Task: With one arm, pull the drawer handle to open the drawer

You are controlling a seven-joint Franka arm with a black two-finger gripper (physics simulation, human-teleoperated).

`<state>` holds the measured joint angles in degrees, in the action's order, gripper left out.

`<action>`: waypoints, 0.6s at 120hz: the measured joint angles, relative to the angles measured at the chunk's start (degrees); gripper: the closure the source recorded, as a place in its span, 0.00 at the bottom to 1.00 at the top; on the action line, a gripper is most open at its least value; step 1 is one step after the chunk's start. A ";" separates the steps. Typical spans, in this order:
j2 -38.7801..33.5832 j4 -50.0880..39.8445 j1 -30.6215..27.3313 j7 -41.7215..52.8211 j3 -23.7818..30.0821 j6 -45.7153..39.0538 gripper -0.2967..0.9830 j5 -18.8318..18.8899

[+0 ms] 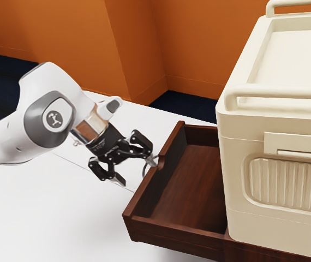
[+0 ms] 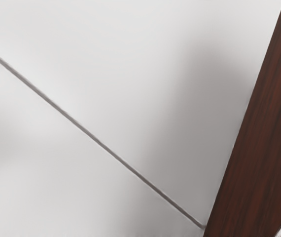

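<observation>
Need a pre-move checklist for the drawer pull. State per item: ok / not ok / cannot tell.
1. Drawer open: ok, it sticks out from under the beige case, interior exposed.
2. Drawer at full travel: cannot tell, no end stop visible.
3. Jaws gripping the handle: not ok, they stand spread apart, not closed on it.
4. Jaws free of the handle: cannot tell, one sits right by it at the drawer front and contact is unclear.
5. Beige case upright: ok, sits level above the drawer.
</observation>
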<state>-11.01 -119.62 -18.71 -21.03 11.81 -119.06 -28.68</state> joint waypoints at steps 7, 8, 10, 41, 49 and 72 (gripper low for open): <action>-0.08 -0.02 -0.02 0.06 -0.04 0.11 0.23 0.10; -0.09 -0.02 -0.02 0.07 -0.04 0.12 0.23 0.11; -0.13 -0.04 -0.01 0.08 -0.05 0.15 0.23 0.13; -1.85 -1.12 0.42 0.53 -1.08 0.36 0.23 0.23; -3.04 -1.12 0.47 0.64 -1.10 0.39 0.23 0.18; -9.82 1.10 6.86 1.43 -6.99 3.36 0.23 4.54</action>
<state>-20.83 -118.52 -11.85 -19.59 4.82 -115.70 -24.14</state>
